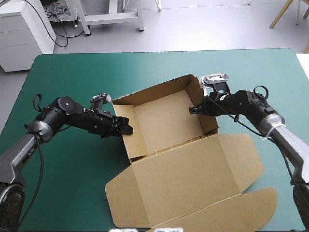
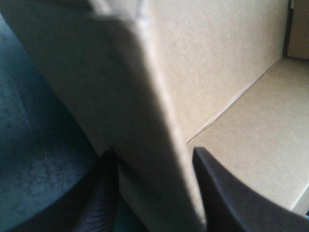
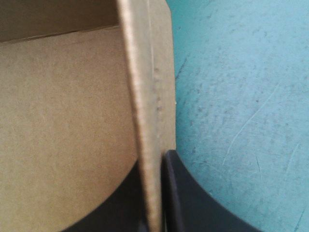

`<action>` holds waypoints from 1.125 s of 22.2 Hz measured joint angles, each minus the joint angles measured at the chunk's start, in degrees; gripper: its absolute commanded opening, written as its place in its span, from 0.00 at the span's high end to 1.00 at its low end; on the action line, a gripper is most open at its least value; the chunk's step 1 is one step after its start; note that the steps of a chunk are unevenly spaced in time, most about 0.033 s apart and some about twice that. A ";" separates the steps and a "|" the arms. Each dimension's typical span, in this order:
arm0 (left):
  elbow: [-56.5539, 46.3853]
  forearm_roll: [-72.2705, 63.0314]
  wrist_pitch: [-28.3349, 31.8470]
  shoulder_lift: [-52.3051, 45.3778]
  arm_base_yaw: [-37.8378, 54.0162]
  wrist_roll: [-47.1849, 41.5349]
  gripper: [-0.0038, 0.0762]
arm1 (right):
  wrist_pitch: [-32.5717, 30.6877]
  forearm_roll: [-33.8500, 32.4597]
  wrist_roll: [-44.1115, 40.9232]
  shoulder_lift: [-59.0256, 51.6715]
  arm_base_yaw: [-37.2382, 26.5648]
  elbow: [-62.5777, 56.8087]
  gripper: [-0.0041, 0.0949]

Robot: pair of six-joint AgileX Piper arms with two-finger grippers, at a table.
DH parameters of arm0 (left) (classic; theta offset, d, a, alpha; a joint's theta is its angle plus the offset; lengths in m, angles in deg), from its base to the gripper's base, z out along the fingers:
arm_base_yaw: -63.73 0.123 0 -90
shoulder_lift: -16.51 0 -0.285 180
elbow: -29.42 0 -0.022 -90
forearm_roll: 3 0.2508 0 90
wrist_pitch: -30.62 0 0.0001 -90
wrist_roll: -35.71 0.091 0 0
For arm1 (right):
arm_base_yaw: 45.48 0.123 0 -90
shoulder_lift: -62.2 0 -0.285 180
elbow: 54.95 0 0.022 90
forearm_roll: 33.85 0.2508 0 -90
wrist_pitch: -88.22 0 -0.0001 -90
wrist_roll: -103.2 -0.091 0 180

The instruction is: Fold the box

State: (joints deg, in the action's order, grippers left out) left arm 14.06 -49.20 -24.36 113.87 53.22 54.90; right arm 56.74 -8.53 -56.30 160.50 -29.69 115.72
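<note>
The open box [image 1: 164,123] sits on the desk [image 1: 67,72]; the left tool [image 1: 128,129] straddles its left wall, the right tool [image 1: 191,110] pinches its right wall.

Left arm [image 1: 72,116] and right arm [image 1: 251,108] low, stretched inward, left jaws half open, right jaws nearly closed

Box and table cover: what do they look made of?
Box: brown board, matte, probably cardboard; creased fold lines and a thin raw wall edge show. Table cover: teal-green, matte, with fine scratches and mottling in the right wrist view; perhaps a rubbery mat or coated sheet, can't tell which.
</note>
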 measured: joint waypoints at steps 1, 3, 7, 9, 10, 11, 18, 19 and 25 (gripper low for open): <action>0.00 0.36 0.49 0.12 -0.40 -0.50 0.88 | -0.07 -0.24 -0.14 0.00 0.00 0.01 0.97; 0.00 0.94 1.12 0.12 -0.94 -1.83 0.96 | -0.32 -0.87 -0.55 0.00 0.00 0.01 0.97; 0.00 1.69 3.27 0.06 -1.76 -5.07 0.96 | -0.93 -1.55 -1.06 0.00 0.00 0.01 0.97; 0.00 1.86 4.80 0.06 -2.09 -6.30 0.96 | -1.39 -2.17 -1.32 0.00 -0.06 0.01 0.97; 0.00 2.36 5.93 0.06 -2.40 -7.14 0.96 | -1.94 -2.57 -1.44 -0.06 -0.06 0.14 0.97; 0.26 3.37 6.50 0.06 -2.51 -7.99 0.96 | -2.36 -2.91 -1.58 -0.11 -0.06 0.33 0.97; 12.98 23.19 6.74 1.18 -4.01 -20.76 0.96 | -8.69 -7.24 -11.70 -0.17 0.66 7.18 0.97; 14.93 25.44 5.72 1.18 -4.17 -21.69 0.96 | -9.88 -7.24 -12.63 -0.17 0.72 7.63 0.97; 21.30 36.80 2.68 1.84 -8.73 -23.15 0.96 | -14.93 -7.16 -15.91 -0.17 0.89 8.01 0.96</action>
State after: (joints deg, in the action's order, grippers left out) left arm 35.36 -12.40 -21.68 115.71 44.49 31.75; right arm 41.82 -15.69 -72.21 160.33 -28.79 123.74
